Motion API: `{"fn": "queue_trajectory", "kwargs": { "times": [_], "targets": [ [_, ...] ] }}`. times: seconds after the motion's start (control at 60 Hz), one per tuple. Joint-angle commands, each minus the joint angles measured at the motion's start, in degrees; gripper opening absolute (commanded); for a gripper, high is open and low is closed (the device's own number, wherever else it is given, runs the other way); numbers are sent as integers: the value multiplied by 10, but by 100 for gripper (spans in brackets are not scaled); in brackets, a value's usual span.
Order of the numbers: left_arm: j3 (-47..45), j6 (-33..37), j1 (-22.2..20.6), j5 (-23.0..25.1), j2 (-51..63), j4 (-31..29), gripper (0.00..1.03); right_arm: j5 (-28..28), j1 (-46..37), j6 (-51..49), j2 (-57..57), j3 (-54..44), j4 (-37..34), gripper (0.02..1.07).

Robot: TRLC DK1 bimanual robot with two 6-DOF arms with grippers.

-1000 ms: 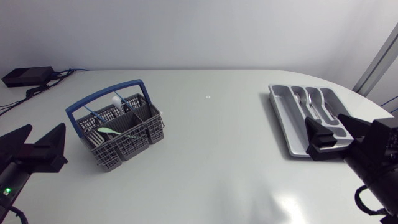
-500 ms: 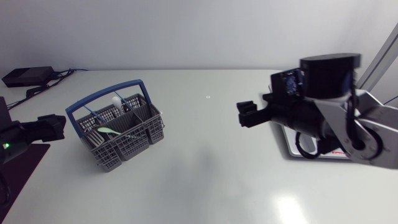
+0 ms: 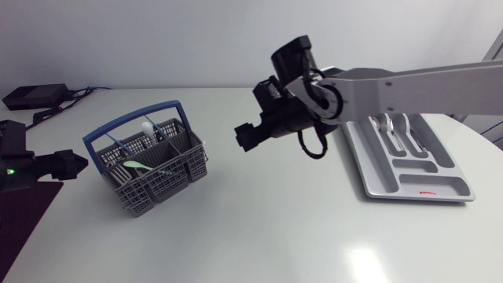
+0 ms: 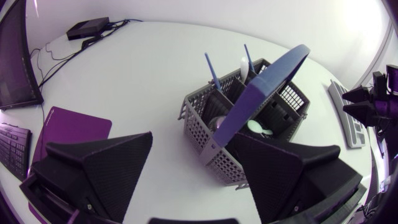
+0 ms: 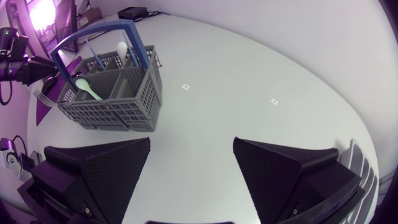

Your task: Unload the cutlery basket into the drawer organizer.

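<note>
A robotics lab is indicated: plain white table [image 3: 275, 216], black box [image 3: 35, 96] with cables [image 3: 78, 92] at one corner, robot left arm [image 3: 20, 169] and right arm [image 3: 416, 79].

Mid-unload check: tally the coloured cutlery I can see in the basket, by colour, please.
Blue handles: 2
White spoon: 1
Green spoon: 1
Total: 4 coloured pieces showing; any metal pieces lower in the basket cannot be counted.
</note>
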Motion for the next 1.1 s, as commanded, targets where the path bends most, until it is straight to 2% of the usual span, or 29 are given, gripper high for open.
{"fn": "queue_trajectory", "kwargs": {
  "times": [0.0, 0.167, 0.283, 0.483, 0.567, 0.667, 0.833, 1.083],
  "targets": [
    [21, 23, 19, 17, 25, -6, 91, -2, 23, -1, 52, 61, -31, 96],
    [14, 38, 24, 19, 23, -6, 91, -1, 54, 10, 130, 160, -71, 91],
    [6, 45, 23, 20, 10, -7, 91, 1, 68, 25, 195, 250, -97, 77],
    [-5, 64, 22, 20, -18, -11, 91, 18, 82, 31, 290, 383, -160, 74],
    [-14, 72, 21, 19, -28, -14, 91, 18, 86, 33, 319, 425, -180, 49],
    [-19, 75, 18, 19, -34, -17, 91, 21, 85, 37, 339, 449, -202, 31],
    [-22, 79, 14, 19, -50, -28, 91, 21, 76, 35, 345, 445, -235, 23],
    [-27, 81, 0, 19, -65, -43, 91, 51, 63, 38, 252, 300, -220, 23]
  ]
}}
